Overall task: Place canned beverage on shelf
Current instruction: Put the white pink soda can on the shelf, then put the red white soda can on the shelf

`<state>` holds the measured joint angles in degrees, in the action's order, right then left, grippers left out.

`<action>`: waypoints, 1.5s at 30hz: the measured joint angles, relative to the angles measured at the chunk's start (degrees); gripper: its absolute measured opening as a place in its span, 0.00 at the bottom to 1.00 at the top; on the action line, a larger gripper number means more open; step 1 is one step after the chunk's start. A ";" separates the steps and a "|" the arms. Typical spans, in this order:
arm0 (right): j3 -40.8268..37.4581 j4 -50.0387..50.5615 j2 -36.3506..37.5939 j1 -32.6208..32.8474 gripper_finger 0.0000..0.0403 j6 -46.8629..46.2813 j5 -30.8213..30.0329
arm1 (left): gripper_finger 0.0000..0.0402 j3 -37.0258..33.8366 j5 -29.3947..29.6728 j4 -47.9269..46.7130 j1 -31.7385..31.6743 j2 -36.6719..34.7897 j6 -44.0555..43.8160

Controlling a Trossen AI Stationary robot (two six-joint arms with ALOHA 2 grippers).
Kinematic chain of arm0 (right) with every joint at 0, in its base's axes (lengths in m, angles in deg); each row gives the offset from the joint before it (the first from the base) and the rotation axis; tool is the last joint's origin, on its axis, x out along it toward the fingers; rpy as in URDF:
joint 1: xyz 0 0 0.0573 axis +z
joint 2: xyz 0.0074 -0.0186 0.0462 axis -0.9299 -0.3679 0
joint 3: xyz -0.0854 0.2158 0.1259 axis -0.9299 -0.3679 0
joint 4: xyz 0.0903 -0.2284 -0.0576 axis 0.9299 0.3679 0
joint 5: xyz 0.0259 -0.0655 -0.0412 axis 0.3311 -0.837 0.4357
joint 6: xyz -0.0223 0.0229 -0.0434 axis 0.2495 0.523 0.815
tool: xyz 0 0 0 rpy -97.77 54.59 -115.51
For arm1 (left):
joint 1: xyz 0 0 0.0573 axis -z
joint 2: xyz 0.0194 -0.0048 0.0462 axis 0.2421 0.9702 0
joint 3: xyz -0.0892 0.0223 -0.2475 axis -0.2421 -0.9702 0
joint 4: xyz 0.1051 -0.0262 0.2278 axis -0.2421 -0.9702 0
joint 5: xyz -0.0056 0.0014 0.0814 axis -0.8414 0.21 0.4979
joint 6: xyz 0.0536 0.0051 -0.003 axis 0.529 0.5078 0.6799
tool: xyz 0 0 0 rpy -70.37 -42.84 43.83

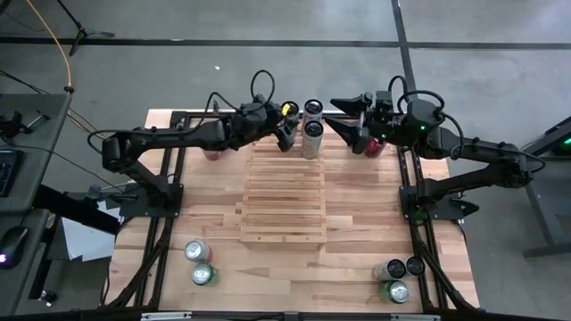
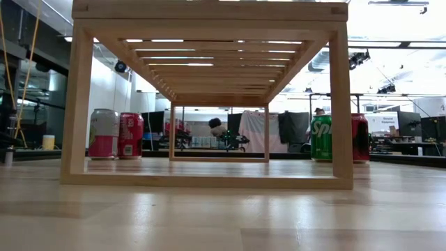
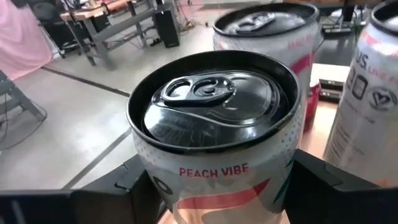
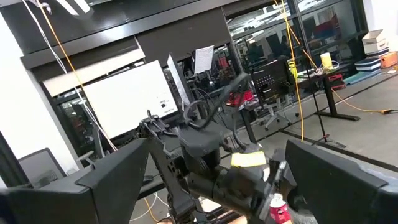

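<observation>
two grippers work at the shelf far end: left gripper clasps a peach vibe can; right gripper spread wide, empty

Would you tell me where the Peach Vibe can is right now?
The Peach Vibe can sits between the left gripper's fingers at the shelf's far end, beside two white cans.

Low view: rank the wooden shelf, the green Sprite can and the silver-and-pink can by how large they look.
1. Wooden shelf, by far the largest; its frame spans most of the picture.
2 and 3. Green Sprite can and silver-and-pink can look about alike; no ranking between them, since their distance from the camera may differ.
</observation>
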<state>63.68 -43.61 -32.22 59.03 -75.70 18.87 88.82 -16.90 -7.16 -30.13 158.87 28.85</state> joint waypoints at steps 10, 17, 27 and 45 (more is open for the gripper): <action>0.00 0.15 -0.02 0.00 0.91 0.15 -0.02 | 0.65 0.02 -0.17 0.75 0.00 0.28 1.43; 0.01 0.15 -0.02 0.00 0.91 0.15 -0.02 | 0.90 0.13 -0.01 1.02 0.00 -0.15 1.16; 0.01 0.15 -0.02 0.00 0.91 0.15 -0.02 | 0.91 0.10 -0.23 0.75 0.02 -4.68 -1.15; 0.01 0.15 -0.02 -0.01 0.91 4.76 0.13 | 0.91 0.10 -21.69 -15.87 3.22 -31.84 -17.08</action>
<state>63.69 -43.46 -32.24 59.02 -70.95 19.00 88.92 -38.59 -23.03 -26.91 127.03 11.77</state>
